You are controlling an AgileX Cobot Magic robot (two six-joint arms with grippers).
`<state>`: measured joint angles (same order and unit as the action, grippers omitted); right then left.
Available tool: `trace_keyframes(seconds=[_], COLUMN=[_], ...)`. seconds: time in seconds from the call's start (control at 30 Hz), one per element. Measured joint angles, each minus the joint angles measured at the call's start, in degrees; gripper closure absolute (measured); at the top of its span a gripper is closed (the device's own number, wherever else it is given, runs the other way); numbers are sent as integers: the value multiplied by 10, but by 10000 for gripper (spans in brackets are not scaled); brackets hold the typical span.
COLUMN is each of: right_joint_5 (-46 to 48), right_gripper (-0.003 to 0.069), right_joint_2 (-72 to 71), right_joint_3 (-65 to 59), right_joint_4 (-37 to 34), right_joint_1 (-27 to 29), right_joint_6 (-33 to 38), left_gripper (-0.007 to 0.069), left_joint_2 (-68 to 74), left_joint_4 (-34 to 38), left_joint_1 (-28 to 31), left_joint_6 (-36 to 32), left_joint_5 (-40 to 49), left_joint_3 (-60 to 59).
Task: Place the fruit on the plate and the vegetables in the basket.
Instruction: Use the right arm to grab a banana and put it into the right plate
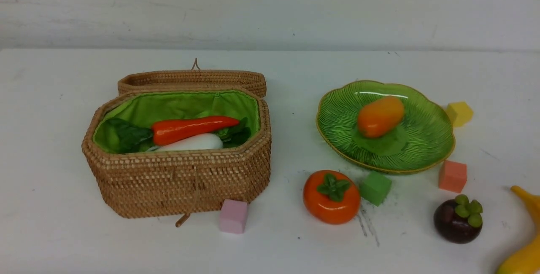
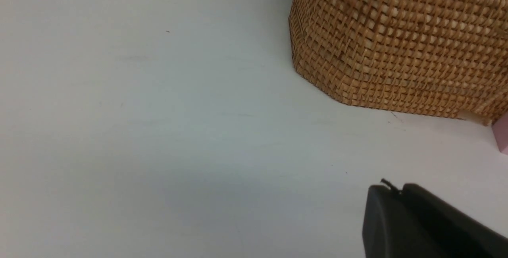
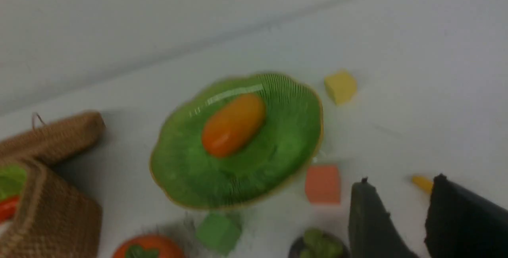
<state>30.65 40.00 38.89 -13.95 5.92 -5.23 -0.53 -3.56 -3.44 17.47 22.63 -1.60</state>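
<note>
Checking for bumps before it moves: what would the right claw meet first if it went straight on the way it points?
Probably the banana: its yellow tip shows in the gap of the open right claw. Depth is unclear; it might touch the table first.

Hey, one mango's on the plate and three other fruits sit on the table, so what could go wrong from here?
1. The green cube sits beside the persimmon, close to the near rim of the plate, so a low carry could knock it into the plate.
2. The mango fills the plate's middle. The round mangosteen, near the open right gripper, may roll on the sloped dish or bump it.
</note>
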Motion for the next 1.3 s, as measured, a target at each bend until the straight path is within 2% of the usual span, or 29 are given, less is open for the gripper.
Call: trace_keyframes(seconds=[0.1, 0.17, 0.23, 0.27, 0.37, 0.43, 0.63, 0.87, 0.97, 1.07, 1.3], right_joint_5=[39, 56, 70, 87, 119, 142, 157, 148, 145, 144, 158], right_gripper=[414, 410, 399, 384, 347, 313, 225, 212, 228, 322, 337], right_joint_2=[57, 101, 141, 182, 255, 305, 441, 571, 612, 621, 593], right_joint_3=[0, 3, 13, 32, 75, 104, 152, 159, 163, 172, 215], right_joint_4=[-1, 16, 50, 93, 162, 191, 205, 217, 216, 214, 219], right_joint_1=[0, 0, 0, 0, 0, 0, 0, 0, 0, 0, 0], right_joint_6=[-29, -73, -123, -171, -264, -298, -315, -317, -317, -308, -277], left_gripper=[587, 585, 585, 583, 580, 577, 571, 566, 564, 562, 553], left_joint_2=[0, 0, 0, 0, 0, 0, 0, 0, 0, 0, 0], left_joint_4=[0, 0, 0, 0, 0, 0, 0, 0, 0, 0, 0], left_joint_1=[0, 0, 0, 0, 0, 0, 0, 0, 0, 0, 0], left_joint_6=[0, 0, 0, 0, 0, 0, 0, 0, 0, 0, 0], left_joint_5=[0, 0, 0, 0, 0, 0, 0, 0, 0, 0, 0], left_joint_3=[0, 0, 0, 0, 0, 0, 0, 0, 0, 0, 0])
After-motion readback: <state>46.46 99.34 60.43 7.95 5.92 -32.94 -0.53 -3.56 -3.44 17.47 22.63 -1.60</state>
